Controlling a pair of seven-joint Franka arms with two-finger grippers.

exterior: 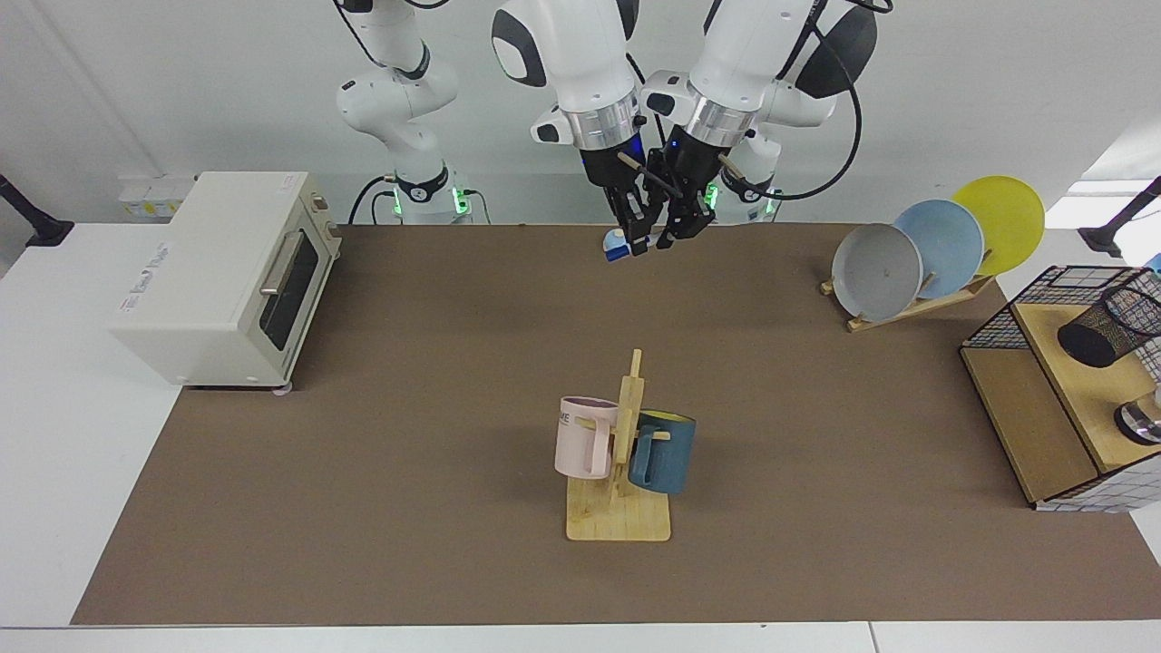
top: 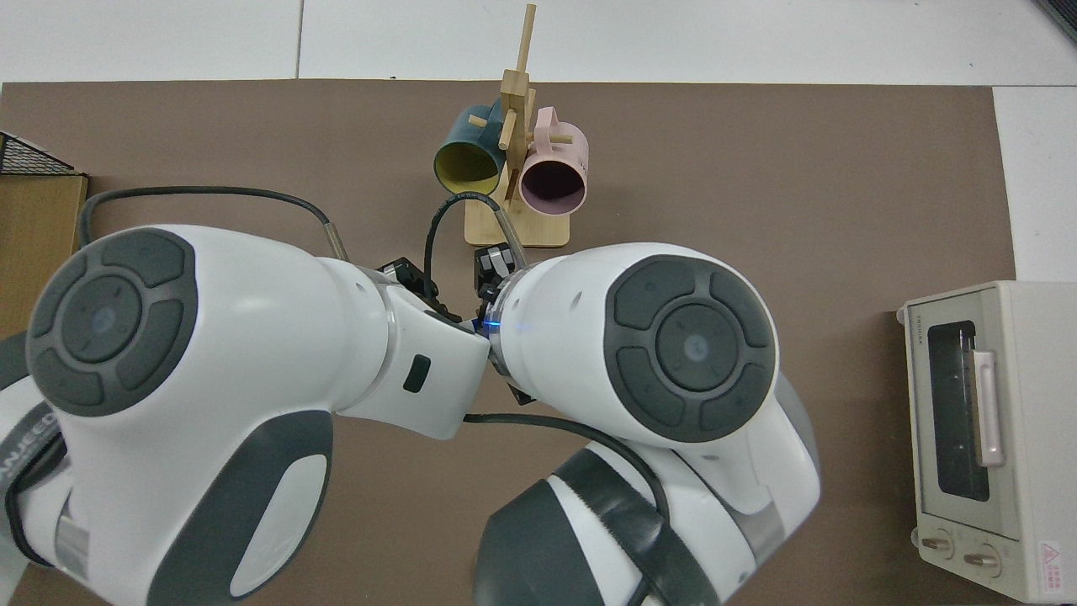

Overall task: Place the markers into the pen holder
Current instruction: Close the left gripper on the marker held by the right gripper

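White-barrelled slim marker with blue cap [exterior: 618, 248] hangs above the table's far edge, pinched by the right gripper [exterior: 638, 238]; left gripper [exterior: 682, 230] just beside, fingers we cannot tell. We judge it light, stiff, slippery: grip mid-barrel. Black wire-mesh cup pen holder [exterior: 1108, 328] well apart

Pink mug [exterior: 580, 437], teal mug [exterior: 665, 452]; marker [exterior: 618, 249] seemingly blue-capped.

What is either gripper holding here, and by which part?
The right gripper holds the white marker with a blue cap partway along its barrel, blue end sticking out. The left gripper is close beside it; whether it grips too cannot be told.
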